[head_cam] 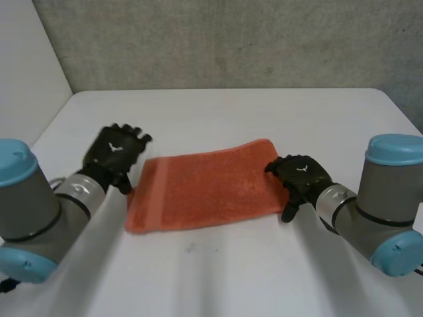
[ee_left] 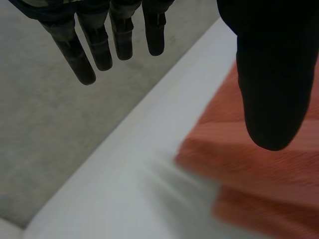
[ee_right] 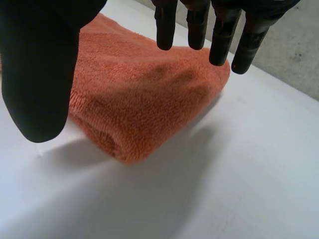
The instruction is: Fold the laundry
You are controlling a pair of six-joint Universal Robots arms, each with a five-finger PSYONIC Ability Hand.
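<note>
While the left hand [head_cam: 117, 150] is poised just beside the left end of the towel [head_cam: 205, 188], fingers straight, apart from the thumb and holding nothing, the right hand [head_cam: 301, 175] is at the right end, its fingers also straight and empty. The towel lies folded mid-table, its long edges running between the hands. Bare table [head_cam: 231, 271] spreads before and behind it.
</note>
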